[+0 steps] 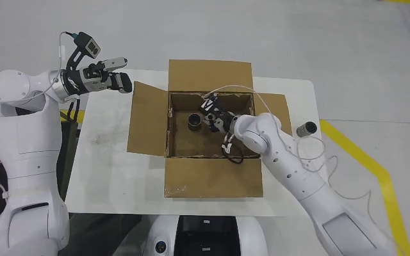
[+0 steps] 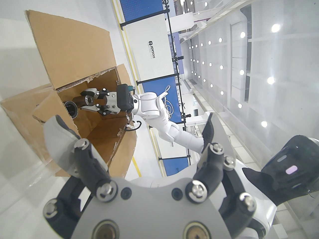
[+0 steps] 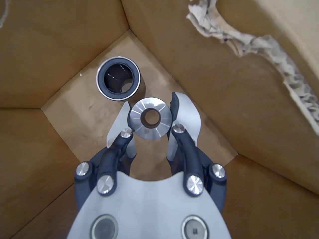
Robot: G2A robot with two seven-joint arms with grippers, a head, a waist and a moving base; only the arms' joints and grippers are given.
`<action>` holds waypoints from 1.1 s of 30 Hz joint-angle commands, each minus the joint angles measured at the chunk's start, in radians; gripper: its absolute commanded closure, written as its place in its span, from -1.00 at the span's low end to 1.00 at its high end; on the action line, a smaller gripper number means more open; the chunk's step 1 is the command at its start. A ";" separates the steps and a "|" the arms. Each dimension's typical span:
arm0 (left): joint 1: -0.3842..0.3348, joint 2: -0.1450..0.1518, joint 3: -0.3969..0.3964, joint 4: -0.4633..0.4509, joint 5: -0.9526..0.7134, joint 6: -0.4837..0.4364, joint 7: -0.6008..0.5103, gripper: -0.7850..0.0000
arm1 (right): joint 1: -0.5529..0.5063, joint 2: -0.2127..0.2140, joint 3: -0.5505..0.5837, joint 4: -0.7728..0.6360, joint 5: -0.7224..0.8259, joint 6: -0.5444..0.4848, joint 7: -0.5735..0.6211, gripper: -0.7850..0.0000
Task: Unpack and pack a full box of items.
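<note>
An open cardboard box (image 1: pixel 211 176) sits mid-table with its flaps spread. My right gripper (image 3: pixel 150 106) is down inside it, shut on a silver metal cylinder (image 3: pixel 149 121) with a hole through its top. Beside it a dark hollow cylinder (image 3: pixel 117 81) stands on the box floor (image 3: pixel 74 105), close to the held one. In the top view the right gripper (image 1: pixel 212 120) is just right of that dark cylinder (image 1: pixel 194 120). My left gripper (image 1: pixel 126 72) hangs open and holding nothing off the table's far left corner, away from the box (image 2: pixel 74 50).
Another metal cylinder (image 1: pixel 307 129) stands on the white table (image 1: pixel 109 160) to the right of the box, past the right flap. The box's torn inner edge (image 3: pixel 249 38) is close to the right arm. A white cable (image 1: pixel 301 150) loops over that arm.
</note>
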State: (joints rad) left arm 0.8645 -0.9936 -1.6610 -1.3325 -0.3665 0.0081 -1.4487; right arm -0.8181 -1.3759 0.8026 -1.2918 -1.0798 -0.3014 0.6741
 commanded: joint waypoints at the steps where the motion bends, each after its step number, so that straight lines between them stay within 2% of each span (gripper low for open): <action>1: 0.000 0.000 0.000 0.000 0.000 0.000 0.000 -1.00 | 0.005 -0.003 -0.004 0.011 0.001 -0.002 0.005 1.00; 5: 0.000 0.000 0.000 0.000 0.000 0.000 0.000 -1.00 | 0.012 -0.008 -0.013 0.029 0.001 -0.007 0.010 0.96; 13: 0.000 0.000 0.000 0.000 0.000 0.000 0.000 -1.00 | 0.038 -0.021 -0.031 0.068 0.005 -0.027 0.036 0.34; 17: 0.000 0.000 0.000 0.000 0.000 0.000 0.000 -1.00 | 0.047 -0.027 -0.037 0.082 0.006 -0.032 0.039 0.15; 20: 0.000 0.000 0.000 0.000 0.000 0.000 0.000 -1.00 | 0.052 -0.031 -0.039 0.093 0.009 -0.037 0.035 0.07; 26: 0.000 0.000 0.000 0.000 0.000 0.000 0.000 -1.00 | 0.055 -0.034 -0.033 0.103 0.018 -0.049 0.012 0.07; 33: 0.000 0.000 0.000 0.000 0.000 0.000 0.000 -1.00 | -0.021 -0.003 0.055 -0.020 -0.005 -0.052 -0.021 0.05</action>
State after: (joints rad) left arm 0.8645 -0.9936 -1.6610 -1.3325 -0.3665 0.0081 -1.4487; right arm -0.8231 -1.3842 0.8422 -1.2853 -1.0807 -0.3523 0.6527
